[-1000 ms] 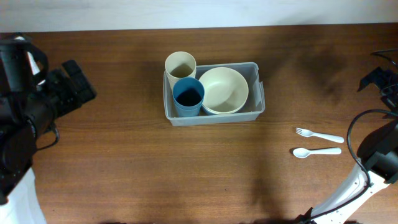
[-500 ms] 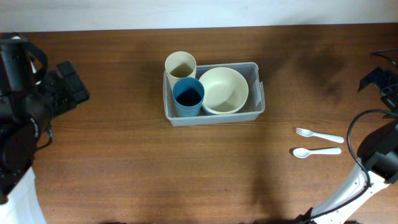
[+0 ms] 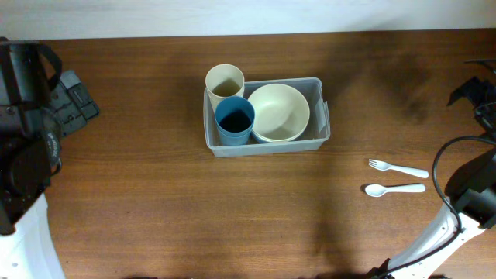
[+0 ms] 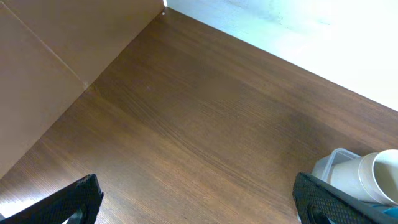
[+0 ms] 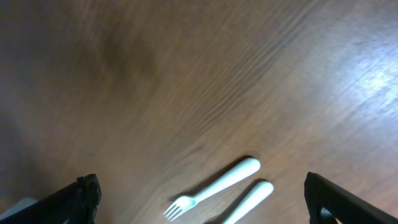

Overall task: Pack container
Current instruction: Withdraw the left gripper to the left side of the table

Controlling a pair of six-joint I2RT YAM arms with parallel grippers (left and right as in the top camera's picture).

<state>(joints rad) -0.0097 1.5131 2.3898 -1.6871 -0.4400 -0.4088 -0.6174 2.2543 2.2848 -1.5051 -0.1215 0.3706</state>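
The clear rectangular container (image 3: 263, 145) stands mid-table, and its corner (image 4: 336, 163) shows in the left wrist view. In it are a cream bowl (image 3: 279, 112), a blue cup (image 3: 234, 120) and, at its back left corner, a cream cup (image 3: 225, 80). A white fork (image 3: 397, 167) and a white spoon (image 3: 394, 188) lie side by side on the wood to the right. My left gripper (image 3: 79, 99) hangs open and empty far to the left of the container. My right gripper (image 5: 200, 202) is open above the fork (image 5: 214, 190) and spoon (image 5: 252, 199), holding nothing.
The brown wooden table (image 3: 155, 201) runs back to a pale wall (image 4: 298, 25). A brown panel (image 4: 43, 68) borders the table's left side. The right arm's white base and black cable (image 3: 446, 225) stand at the front right corner.
My left gripper has drawn back to the left, away from the container. The right arm and all the objects stay where they were.
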